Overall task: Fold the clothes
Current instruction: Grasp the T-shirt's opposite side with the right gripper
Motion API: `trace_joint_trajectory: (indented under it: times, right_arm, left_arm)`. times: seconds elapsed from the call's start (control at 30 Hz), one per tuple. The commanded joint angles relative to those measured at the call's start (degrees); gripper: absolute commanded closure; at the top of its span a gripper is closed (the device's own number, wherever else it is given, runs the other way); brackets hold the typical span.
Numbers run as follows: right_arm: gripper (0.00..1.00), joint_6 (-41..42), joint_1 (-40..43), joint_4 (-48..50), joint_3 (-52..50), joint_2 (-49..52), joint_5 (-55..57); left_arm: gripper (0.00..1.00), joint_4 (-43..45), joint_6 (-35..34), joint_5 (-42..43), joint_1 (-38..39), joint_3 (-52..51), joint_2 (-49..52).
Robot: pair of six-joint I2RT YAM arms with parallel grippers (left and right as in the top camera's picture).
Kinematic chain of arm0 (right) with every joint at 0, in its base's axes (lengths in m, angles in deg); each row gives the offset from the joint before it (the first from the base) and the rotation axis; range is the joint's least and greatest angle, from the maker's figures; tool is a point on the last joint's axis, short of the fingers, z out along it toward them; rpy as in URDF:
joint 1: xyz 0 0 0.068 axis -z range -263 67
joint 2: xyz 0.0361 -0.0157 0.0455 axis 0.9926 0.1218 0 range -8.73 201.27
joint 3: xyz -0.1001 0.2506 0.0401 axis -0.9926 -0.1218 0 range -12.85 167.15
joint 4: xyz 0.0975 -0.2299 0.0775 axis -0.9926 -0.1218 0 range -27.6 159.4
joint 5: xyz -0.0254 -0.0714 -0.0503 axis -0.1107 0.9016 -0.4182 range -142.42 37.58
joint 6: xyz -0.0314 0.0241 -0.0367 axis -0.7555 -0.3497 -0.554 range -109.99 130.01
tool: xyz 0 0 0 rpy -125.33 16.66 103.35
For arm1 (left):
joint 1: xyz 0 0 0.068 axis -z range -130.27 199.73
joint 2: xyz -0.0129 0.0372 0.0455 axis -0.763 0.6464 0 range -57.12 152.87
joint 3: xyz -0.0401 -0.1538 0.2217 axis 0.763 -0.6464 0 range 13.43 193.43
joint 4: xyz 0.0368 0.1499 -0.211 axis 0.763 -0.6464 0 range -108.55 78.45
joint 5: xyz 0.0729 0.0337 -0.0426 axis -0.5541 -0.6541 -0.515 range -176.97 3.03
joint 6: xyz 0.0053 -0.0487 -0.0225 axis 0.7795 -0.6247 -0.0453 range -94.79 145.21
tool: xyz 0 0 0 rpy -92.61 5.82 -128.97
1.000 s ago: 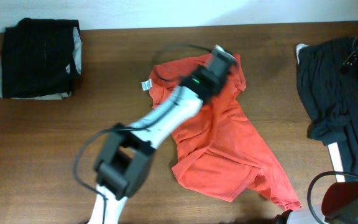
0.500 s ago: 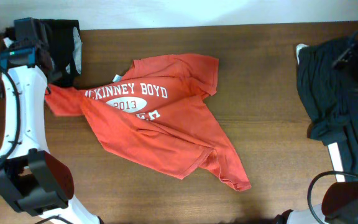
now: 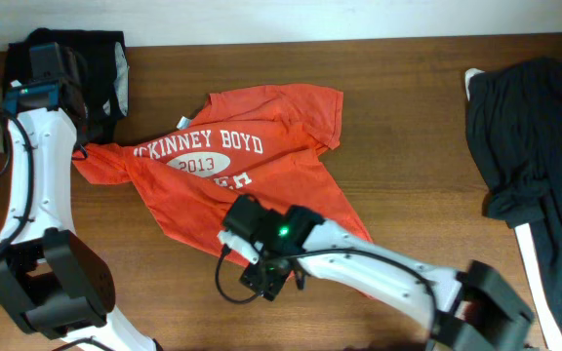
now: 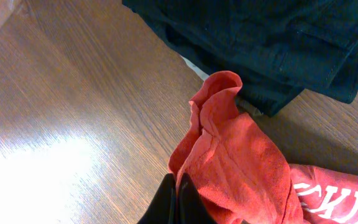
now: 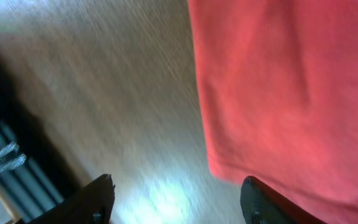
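Red-orange cotton lies across the middle of the wooden table [image 3: 418, 107]. In the overhead view the T-shirt [image 3: 252, 185] is face up with its white lettering [image 3: 208, 144] readable. Its neck label [image 3: 181, 124] pokes out at 12 o'clock, and the body trails off crumpled toward 5 o'clock.

The left gripper [image 4: 178, 186] is clamped on the shirt's sleeve [image 4: 229, 155] at the 9 o'clock side. The left wrist view shows both fingers together with a bunched ridge of fabric pinched between them, just beside a folded black stack [image 3: 61, 88] at 10 o'clock. The right gripper [image 5: 178, 183] hangs over the lower hem [image 5: 241, 155] at 6 o'clock with its 2 fingers apart. The hem edge lies between them and nothing is caught yet. A loose black garment [image 3: 525, 127] lies at 3 o'clock, well apart.

The step in hand looks like spreading the shirt flat before any fold. To do it well, the right gripper should come down so that 1 finger slides under the hem edge and the other lands on top, taking the edge cleanly rather than a wad. Both arms should then draw apart, 9 o'clock against 5 o'clock, low over the wood, until the wrinkles leave the body. The left pinch should hold the sleeve clear of the black stack, since dragging toward 10 o'clock could snag it. A gentle pull matters, because soft knit probably stretches and slips from a shallow grip.
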Motion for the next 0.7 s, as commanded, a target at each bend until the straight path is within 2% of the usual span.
trace_joint_trajectory:
  times: [0.0,0.07,0.2,0.23,0.3,0.33,0.43,0.5,0.6,0.67]
  right_arm:
    - [0.31,1.9,0.0,2.1,-0.7,8.2,3.0]
    - [0.3,1.9,0.0,2.6,-0.5,12.7,3.0]
    - [0.31,1.6,1.0,2.5,0.6,13.7,3.9]
    - [0.48,1.6,1.6,2.5,0.6,13.7,3.1]
    - [0.75,2.6,2.3,2.4,0.6,13.7,3.2]
    - [0.96,4.8,2.3,2.5,0.7,13.7,4.7]
    - [0.96,13.9,2.3,0.9,5.0,12.4,13.2]
    - [0.96,17.2,2.8,-1.4,9.4,9.4,17.0]
    - [0.96,17.8,8.1,-6.4,17.6,-0.6,20.0]
    - [0.96,13.7,17.4,-5.3,18.4,-4.9,22.8]
  left_arm:
    - [0.98,-0.4,-0.9,-0.2,-0.4,-0.2,-0.4]
    - [0.98,-0.4,-0.9,-0.2,-0.5,-0.2,-0.4]
    - [0.98,-0.4,-1.0,0.0,-0.4,-0.2,-0.4]
    - [0.98,-0.4,-1.0,0.0,-0.4,-0.2,-0.4]
    - [0.98,-0.4,-1.0,0.0,-0.4,-0.2,-0.4]
    - [0.98,-0.4,-0.9,0.3,-0.4,-0.2,-0.4]
    - [0.99,-0.9,-0.9,1.5,-0.4,-0.2,-0.6]
    - [0.99,-2.1,-0.9,1.5,-0.4,-0.2,-2.2]
    - [0.99,-3.5,-0.9,2.7,-0.4,-0.2,-11.2]
    - [0.99,-2.9,-1.0,6.6,-0.4,-0.2,-15.9]
